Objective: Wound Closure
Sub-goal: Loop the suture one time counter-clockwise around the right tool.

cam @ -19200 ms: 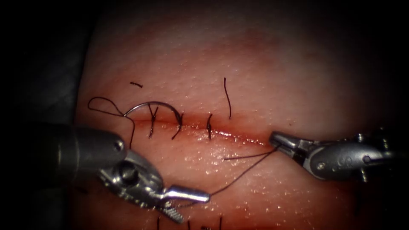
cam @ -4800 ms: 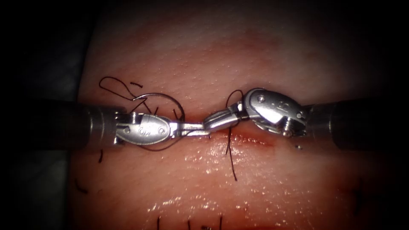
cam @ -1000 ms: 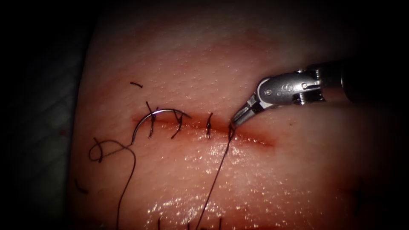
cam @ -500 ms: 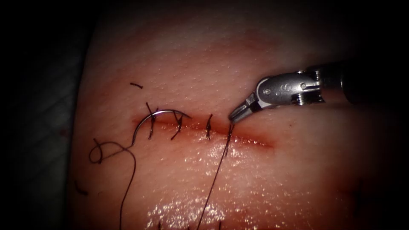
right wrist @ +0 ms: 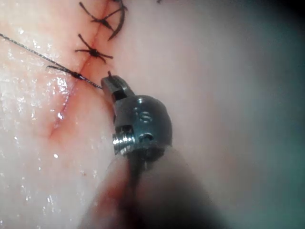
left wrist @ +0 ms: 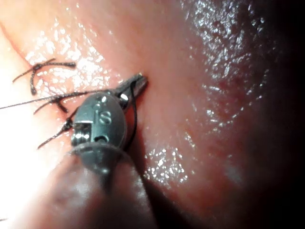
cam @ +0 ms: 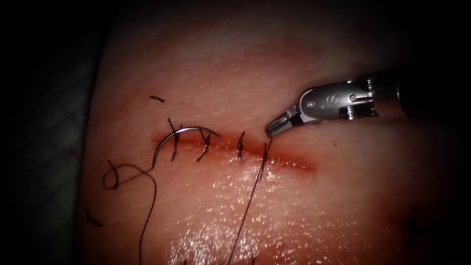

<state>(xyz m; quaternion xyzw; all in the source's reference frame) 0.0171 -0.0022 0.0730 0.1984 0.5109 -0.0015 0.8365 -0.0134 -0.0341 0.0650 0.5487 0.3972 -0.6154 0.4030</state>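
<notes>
My right tool (cam: 274, 129) comes in from the upper right with its jaws shut just above the newest stitch (cam: 266, 147). In the right wrist view the short thread end runs into the right tool's jaws (right wrist: 110, 82). A taut thread (cam: 248, 201) leads from that stitch down the tissue. My left tool (left wrist: 137, 82) is shut on thread, which loops beside its jaws. The curved needle (cam: 184, 130) lies free on the tissue across the left end of the cut, held by neither tool.
Three earlier stitches (cam: 240, 145) cross the cut. The right part of the cut (cam: 294, 162) is a thin closed red line, without a stitch yet. Slack thread coils at the left (cam: 117, 174), and cut thread ends (cam: 157, 98) lie about.
Over the last second the right tool's tip has risen a little up and to the right from the newest stitch. The long thread stays taut. The needle has not moved.
</notes>
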